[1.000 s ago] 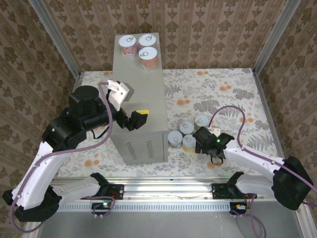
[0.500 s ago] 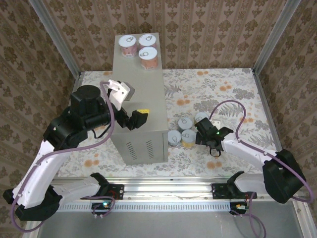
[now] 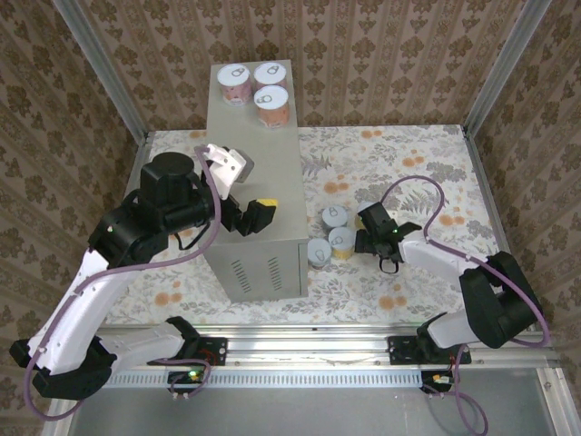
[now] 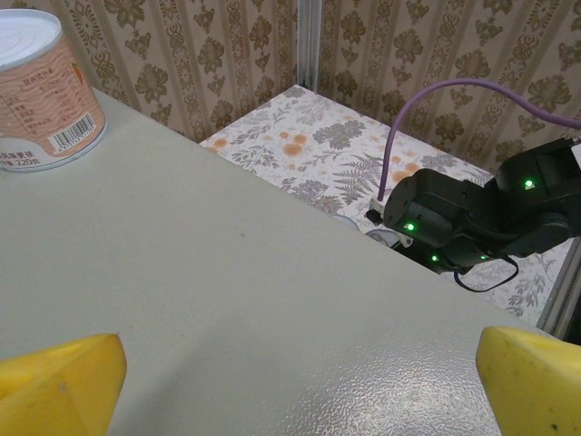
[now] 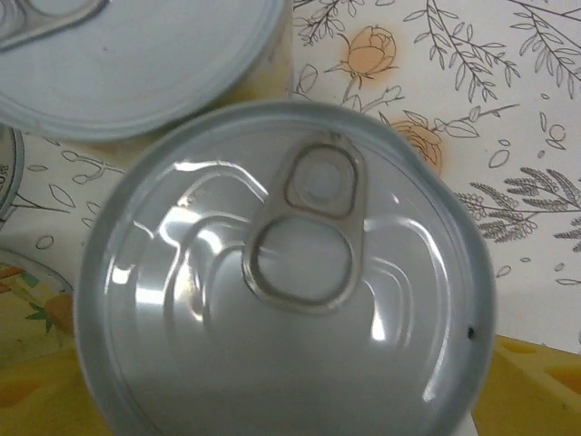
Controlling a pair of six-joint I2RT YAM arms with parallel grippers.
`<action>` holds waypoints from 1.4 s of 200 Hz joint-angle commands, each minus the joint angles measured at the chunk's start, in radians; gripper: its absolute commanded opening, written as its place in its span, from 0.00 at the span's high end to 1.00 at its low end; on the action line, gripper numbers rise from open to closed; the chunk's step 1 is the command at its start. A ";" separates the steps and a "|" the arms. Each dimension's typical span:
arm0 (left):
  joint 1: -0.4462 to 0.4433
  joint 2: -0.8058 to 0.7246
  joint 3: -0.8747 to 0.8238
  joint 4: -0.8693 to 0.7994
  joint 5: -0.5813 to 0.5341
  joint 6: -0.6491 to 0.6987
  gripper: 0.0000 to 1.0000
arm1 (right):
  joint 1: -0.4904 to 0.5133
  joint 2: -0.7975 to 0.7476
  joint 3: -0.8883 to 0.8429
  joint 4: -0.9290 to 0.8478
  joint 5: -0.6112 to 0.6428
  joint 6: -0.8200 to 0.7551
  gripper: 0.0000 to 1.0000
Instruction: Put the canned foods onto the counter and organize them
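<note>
Three pink-labelled cans (image 3: 234, 84) (image 3: 270, 74) (image 3: 272, 104) stand at the far end of the grey counter (image 3: 254, 163). My left gripper (image 3: 257, 216) hovers over the counter's near end, open, with bare top between its yellow fingers (image 4: 59, 381); one pink can (image 4: 41, 86) stands far ahead of it. On the floral floor right of the counter sit four cans (image 3: 335, 216) (image 3: 342, 240) (image 3: 320, 252). My right gripper (image 3: 363, 238) is down beside them. A silver pull-tab lid (image 5: 286, 282) lies between its yellow fingers (image 5: 536, 381); contact is unclear.
A second lid (image 5: 136, 54) of a yellow-labelled can lies just beyond the one in my right gripper. The floral floor (image 3: 418, 163) stretches to the right and back. Patterned walls and metal posts (image 3: 495, 73) enclose the cell. A purple cable (image 3: 427, 195) loops above the right arm.
The right gripper moved left and away from the near edge into the group of floor cans, straddling one, and its fingers narrowed. The left arm shifted slightly and stays open.
</note>
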 commanded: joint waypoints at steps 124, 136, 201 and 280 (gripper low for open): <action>-0.009 -0.015 0.032 0.003 0.014 0.011 0.00 | 0.001 -0.279 0.198 -0.200 -0.055 -0.173 0.31; -0.010 -0.021 0.031 -0.002 0.021 0.014 0.00 | 0.001 -0.314 0.229 -0.221 -0.105 -0.202 0.31; -0.030 -0.051 0.044 -0.052 0.099 0.047 0.00 | 0.004 -0.386 0.509 -0.375 -0.466 -0.363 0.31; -0.161 -0.031 0.098 -0.137 0.004 0.118 0.00 | 0.031 -0.330 0.820 -0.438 -0.835 -0.423 0.30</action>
